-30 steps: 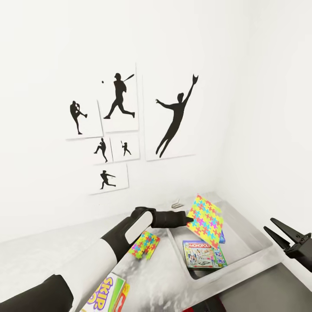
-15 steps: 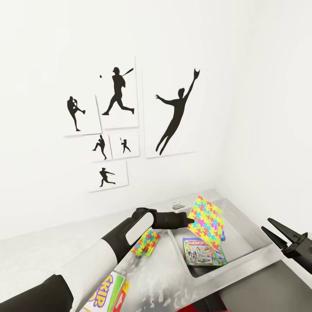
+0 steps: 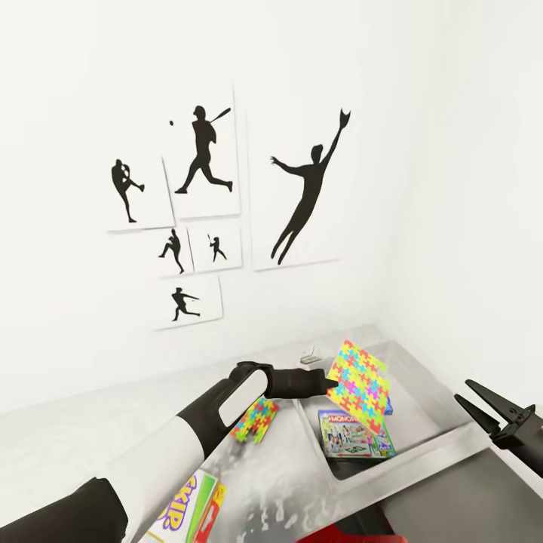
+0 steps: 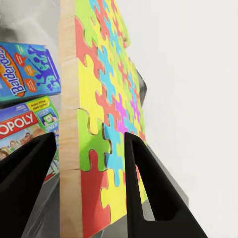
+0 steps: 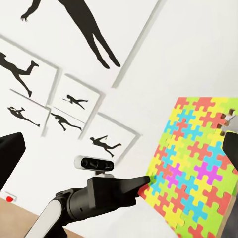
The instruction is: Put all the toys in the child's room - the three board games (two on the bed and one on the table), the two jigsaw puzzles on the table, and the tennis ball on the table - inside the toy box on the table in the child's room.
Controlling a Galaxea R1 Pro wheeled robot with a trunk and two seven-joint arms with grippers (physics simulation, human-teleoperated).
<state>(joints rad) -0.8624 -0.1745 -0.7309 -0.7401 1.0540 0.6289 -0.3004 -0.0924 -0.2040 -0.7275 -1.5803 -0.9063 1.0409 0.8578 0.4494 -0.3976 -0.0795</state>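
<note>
In the left wrist view, the two black fingers (image 4: 148, 188) of the left gripper (image 4: 91, 183) are pinching the lower edge of a large jigsaw puzzle (image 4: 104, 99), one finger on each face of the board. In the head view this left gripper (image 3: 329, 383) is sitting just right of the frame's centre, low down, holding the large jigsaw puzzle (image 3: 360, 375) tilted up on edge above the toy box (image 3: 441, 407).

Inside the toy box, at the lower right of centre, a Monopoly board game (image 3: 353, 436) is lying flat, and the left wrist view is showing a blue board game (image 4: 27, 72) just beside the Monopoly board game (image 4: 25, 131). A small jigsaw puzzle (image 3: 255, 419) is lying on the table (image 3: 90, 430) just left of the box, partly hidden by the left arm (image 3: 204, 422). A Skip-Bo board game (image 3: 185, 513) is lying at the bottom edge, left of centre.

At the right edge, the right gripper (image 3: 473, 398) is hanging with its fingers spread apart and nothing between them. Baseball silhouette pictures (image 3: 204, 162) are hanging on the wall in the upper left.
</note>
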